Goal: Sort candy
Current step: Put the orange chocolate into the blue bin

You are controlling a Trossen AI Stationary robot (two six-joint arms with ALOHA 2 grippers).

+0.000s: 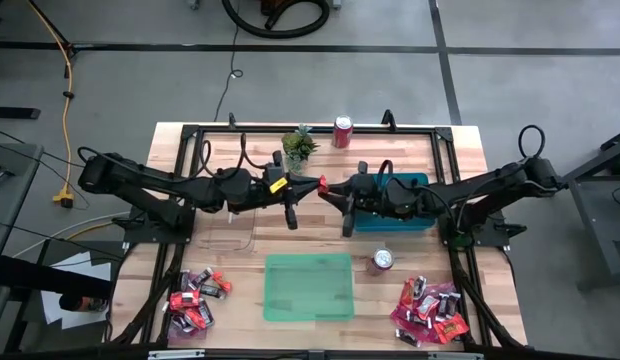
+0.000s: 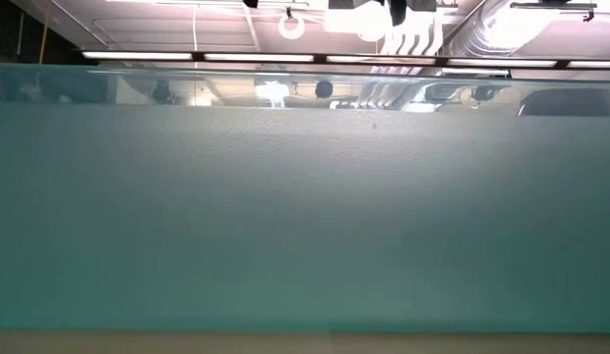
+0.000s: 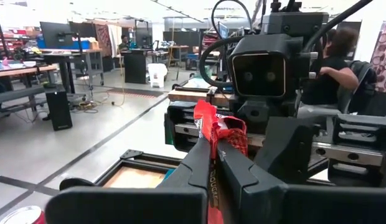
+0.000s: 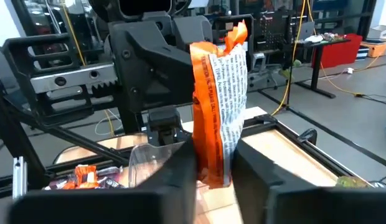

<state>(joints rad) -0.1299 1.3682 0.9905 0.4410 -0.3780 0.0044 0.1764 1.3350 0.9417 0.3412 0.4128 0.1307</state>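
Candy packet (image 4: 219,106), print unreadable, between both claws

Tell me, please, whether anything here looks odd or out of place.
One red packet is pinched by both the left pincer and the right pincer at once, in mid-air; nothing else looks spilled or damaged.

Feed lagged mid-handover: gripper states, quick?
Left gripper: shut on the red packet.
Right gripper: shut on the same packet.

Left gripper (image 1: 316,183): closed, raised mid-table, facing right gripper.
Right gripper (image 1: 326,187): fingers closed, tips meeting left's.
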